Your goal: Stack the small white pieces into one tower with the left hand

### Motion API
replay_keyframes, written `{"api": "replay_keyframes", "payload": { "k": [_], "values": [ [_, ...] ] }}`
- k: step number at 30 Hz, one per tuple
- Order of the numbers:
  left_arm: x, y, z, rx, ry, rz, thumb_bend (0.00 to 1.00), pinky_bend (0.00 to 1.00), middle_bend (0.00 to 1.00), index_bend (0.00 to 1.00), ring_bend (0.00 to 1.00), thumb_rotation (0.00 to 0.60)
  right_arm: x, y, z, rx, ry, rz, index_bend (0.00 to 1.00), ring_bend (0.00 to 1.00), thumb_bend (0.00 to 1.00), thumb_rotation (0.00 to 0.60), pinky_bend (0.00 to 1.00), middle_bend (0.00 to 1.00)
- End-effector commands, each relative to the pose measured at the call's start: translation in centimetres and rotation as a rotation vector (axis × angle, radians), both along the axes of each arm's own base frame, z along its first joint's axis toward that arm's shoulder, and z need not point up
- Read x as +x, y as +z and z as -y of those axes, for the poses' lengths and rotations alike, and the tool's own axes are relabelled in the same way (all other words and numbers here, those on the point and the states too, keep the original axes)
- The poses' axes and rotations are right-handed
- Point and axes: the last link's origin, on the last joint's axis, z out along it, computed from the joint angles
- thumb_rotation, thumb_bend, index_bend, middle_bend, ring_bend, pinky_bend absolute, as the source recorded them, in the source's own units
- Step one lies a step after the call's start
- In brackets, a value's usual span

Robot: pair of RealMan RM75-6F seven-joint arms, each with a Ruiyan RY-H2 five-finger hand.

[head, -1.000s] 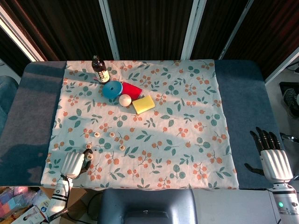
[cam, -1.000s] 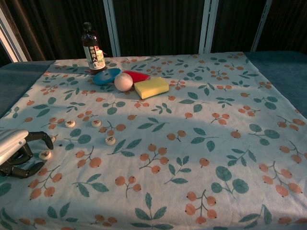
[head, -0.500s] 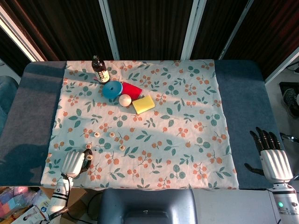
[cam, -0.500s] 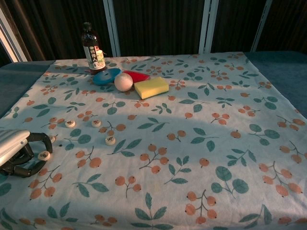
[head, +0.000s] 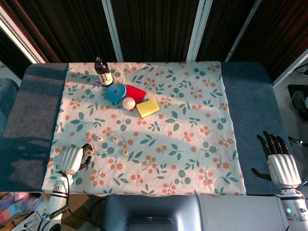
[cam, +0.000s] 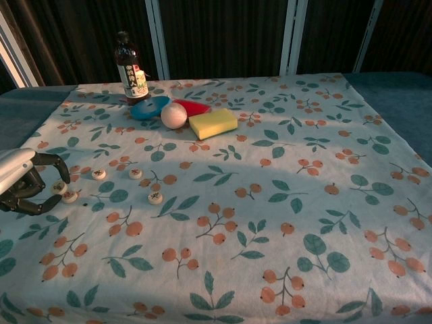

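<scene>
One small white piece (cam: 59,187) is pinched in the fingers of the left hand (cam: 20,182), just over a second piece (cam: 69,196) on the tablecloth (cam: 270,223). Three more pieces (cam: 136,173) lie right of that hand. I judge the stacking step is in hand; next it needs lowering squarely and letting go. The right hand (head: 281,163), far from the cloth, is empty with straight fingers.

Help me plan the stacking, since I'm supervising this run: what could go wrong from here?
1. The left hand pinches one white piece just above another piece; a slightly off release could slide it off.
2. The cloth is soft and creased, so a tower may lean.
3. Three loose pieces lie nearby, and the fingers could knock them while reaching.
</scene>
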Motion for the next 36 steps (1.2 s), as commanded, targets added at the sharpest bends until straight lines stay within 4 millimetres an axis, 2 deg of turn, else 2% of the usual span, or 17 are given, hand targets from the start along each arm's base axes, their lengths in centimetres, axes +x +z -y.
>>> {"api": "replay_keyframes", "payload": {
  "k": [1, 8, 20, 36],
  "values": [
    [0.4, 0.5, -1.3, 0.017, 0.010, 0.011, 0.41, 1.00, 1.00, 0.50, 1.00, 0.600, 0.0, 0.0, 0.0, 0.000, 0.000, 0.000, 0.00, 0.00, 0.16, 0.600, 0.00, 0.00],
    [0.0, 0.1, -2.6, 0.007, 0.055, 0.005, 0.40, 1.00, 1.00, 0.50, 1.00, 0.600, -0.1, 0.0, 0.1, -0.004, -0.007, -0.002, 0.00, 0.00, 0.16, 0.600, 0.00, 0.00],
    [-0.1, -0.9, -1.8, -0.038, 0.045, -0.026, 0.40, 1.00, 1.00, 0.50, 1.00, 0.600, -0.1, -0.1, 0.2, 0.000, -0.008, -0.005, 0.00, 0.00, 0.16, 0.600, 0.00, 0.00],
    [-0.6, -1.3, -2.1, -0.051, 0.074, -0.046, 0.40, 1.00, 1.00, 0.47, 1.00, 0.600, -0.1, -0.1, 0.1, 0.002, -0.006, -0.004, 0.00, 0.00, 0.16, 0.600, 0.00, 0.00]
  ]
}}
